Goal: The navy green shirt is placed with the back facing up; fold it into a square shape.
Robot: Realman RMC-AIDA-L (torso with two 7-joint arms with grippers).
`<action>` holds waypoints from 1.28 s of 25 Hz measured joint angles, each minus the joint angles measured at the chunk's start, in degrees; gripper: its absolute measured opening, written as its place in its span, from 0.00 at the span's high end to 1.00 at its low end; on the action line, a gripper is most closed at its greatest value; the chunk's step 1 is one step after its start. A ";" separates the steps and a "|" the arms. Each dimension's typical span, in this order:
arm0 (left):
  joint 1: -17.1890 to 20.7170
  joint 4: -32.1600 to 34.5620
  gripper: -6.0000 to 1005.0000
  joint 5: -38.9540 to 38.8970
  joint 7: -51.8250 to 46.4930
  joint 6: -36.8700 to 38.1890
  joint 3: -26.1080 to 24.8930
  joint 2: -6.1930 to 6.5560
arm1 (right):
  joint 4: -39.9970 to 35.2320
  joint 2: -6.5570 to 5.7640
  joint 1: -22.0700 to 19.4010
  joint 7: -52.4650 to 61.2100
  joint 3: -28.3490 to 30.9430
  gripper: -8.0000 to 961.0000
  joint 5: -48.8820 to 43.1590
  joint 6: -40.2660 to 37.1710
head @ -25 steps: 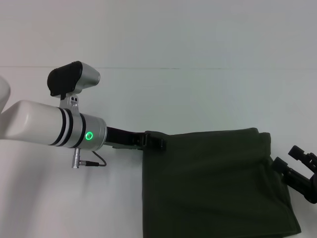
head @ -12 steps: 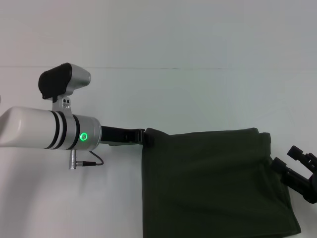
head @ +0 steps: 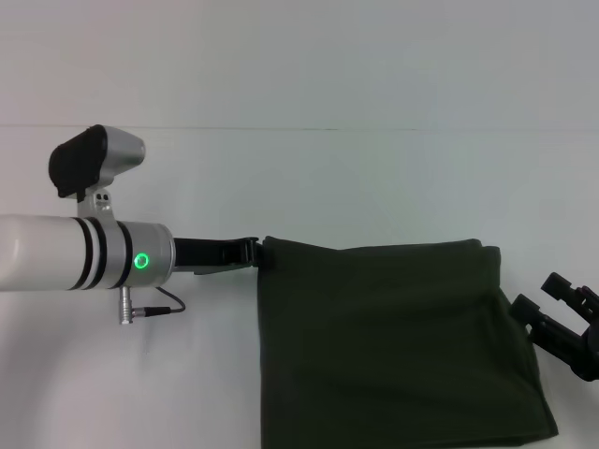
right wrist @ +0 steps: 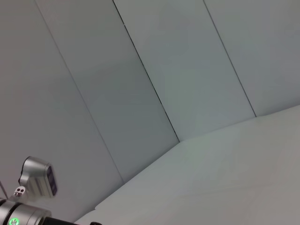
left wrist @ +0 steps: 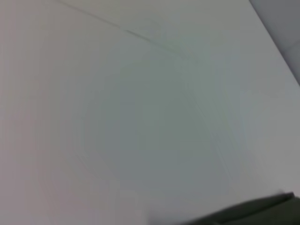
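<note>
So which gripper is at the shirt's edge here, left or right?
The left gripper: its tip meets the far left corner of the shirt. The right gripper sits just off the shirt's right edge, open and apart from the cloth.

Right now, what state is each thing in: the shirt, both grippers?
navy green shirt: folded to a rough rectangle, flat on the white table.
left gripper: at the shirt's far left corner, pinching its edge.
right gripper: beside the shirt's right edge, fingers apart, holding nothing.
</note>
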 joint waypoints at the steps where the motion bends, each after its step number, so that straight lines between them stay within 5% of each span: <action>1: 0.10 0.00 0.98 -0.06 0.02 -0.01 -0.41 0.03 | 0.01 0.02 0.00 0.00 0.04 0.05 0.00 0.00; 7: 1.56 0.07 0.97 -0.83 1.74 -0.52 -8.19 0.64 | 0.31 0.10 -0.01 0.00 0.26 0.05 0.16 0.00; 15: 1.48 0.43 0.96 -0.92 4.42 -2.06 -10.11 2.20 | 0.55 0.17 0.80 0.00 -0.03 0.05 0.09 0.27; 24: 1.15 0.80 0.95 -3.46 5.52 -6.37 -10.33 1.69 | 0.78 0.27 1.18 0.00 -0.26 0.05 -0.06 0.70; 32: 4.97 1.56 0.89 -16.72 18.97 -4.90 -10.45 0.42 | 0.66 0.27 2.15 -0.73 -0.38 0.05 -0.10 0.75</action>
